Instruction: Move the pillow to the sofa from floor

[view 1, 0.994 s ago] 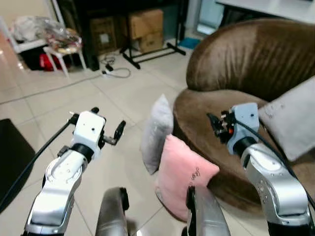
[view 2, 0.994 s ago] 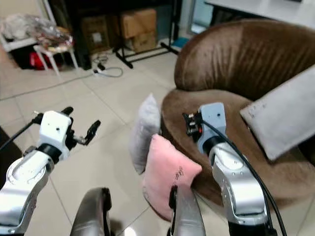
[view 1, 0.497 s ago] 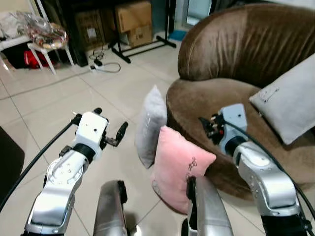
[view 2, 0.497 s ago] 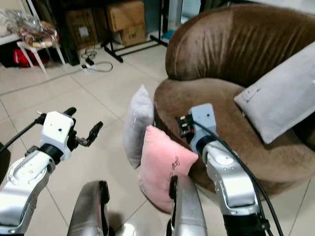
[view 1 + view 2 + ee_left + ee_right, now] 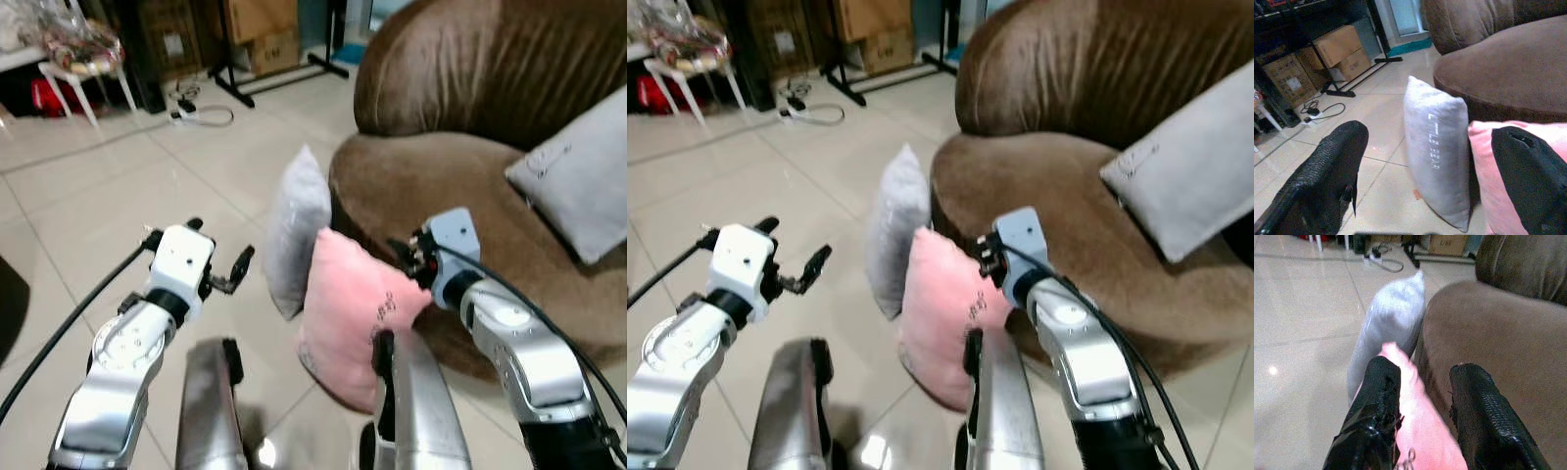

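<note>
Pink pillow on the floor, leaning on sofa front edge. Right gripper fingers spread over its top corner, left gripper open, empty. Risk: shallow corner pinch slips, or I bump the grey pillow.

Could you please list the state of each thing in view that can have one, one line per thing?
pink pillow: on the floor, upright, leaning against the sofa front.
grey pillow: on the floor, upright, beside the pink pillow.
sofa: holds a light grey cushion leaning against its back.
left gripper: fingers open, holding nothing.
right gripper: fingers open, not yet around the pink pillow's top corner.
</note>
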